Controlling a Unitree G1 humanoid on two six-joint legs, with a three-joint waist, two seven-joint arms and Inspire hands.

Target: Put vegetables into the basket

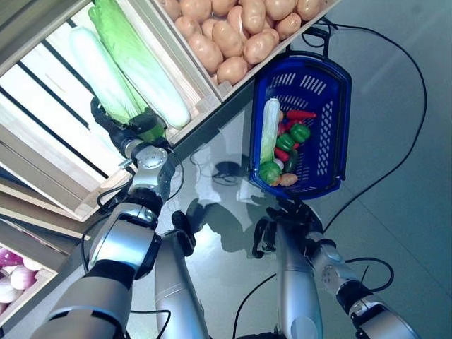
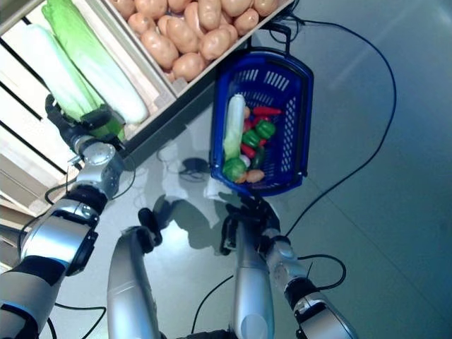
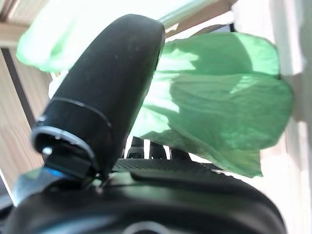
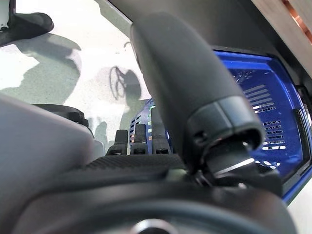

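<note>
Two napa cabbages lie in a wooden crate (image 1: 201,106) on the shelf. My left hand (image 1: 116,128) is at the green leafy end (image 3: 219,97) of the paler left cabbage (image 1: 102,70), thumb (image 3: 112,87) on one side and fingers under the leaves, not yet pinching it. The other cabbage (image 1: 141,60) lies beside it. A blue basket (image 1: 339,127) stands on the floor and holds a cabbage (image 1: 269,131), green peppers (image 1: 293,134) and red chillies. My right hand (image 1: 291,215) hangs just below the basket (image 4: 273,97), fingers straight, holding nothing.
A crate of potatoes (image 1: 233,35) sits right of the cabbage crate, above the basket. Pale onions (image 1: 10,272) show in a lower crate at the far left. Grey floor (image 1: 395,212) spreads to the right of the basket.
</note>
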